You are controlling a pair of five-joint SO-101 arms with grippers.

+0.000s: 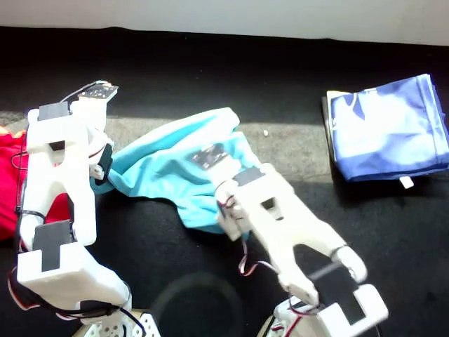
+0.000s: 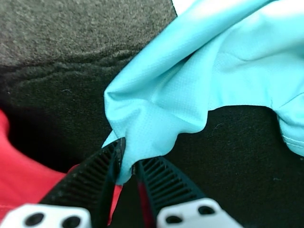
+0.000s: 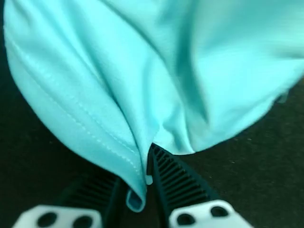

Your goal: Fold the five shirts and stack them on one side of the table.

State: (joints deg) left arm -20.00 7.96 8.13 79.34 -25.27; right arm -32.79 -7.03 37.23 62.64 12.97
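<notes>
High camera looking down over table [image 1: 210,70], wrist cameras close up, all sharing cyan shirt [image 1: 165,165]

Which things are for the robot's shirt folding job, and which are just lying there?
For the job: teal shirt, pinched by the left gripper and the right gripper; red shirt; folded blue shirt.
Just there: black table.

Robotics lab bench, black felt-covered table [image 1: 231,77], white left arm [image 1: 59,175] and right arm [image 1: 280,217] with exposed wiring, white wall [image 1: 231,12] behind
</notes>
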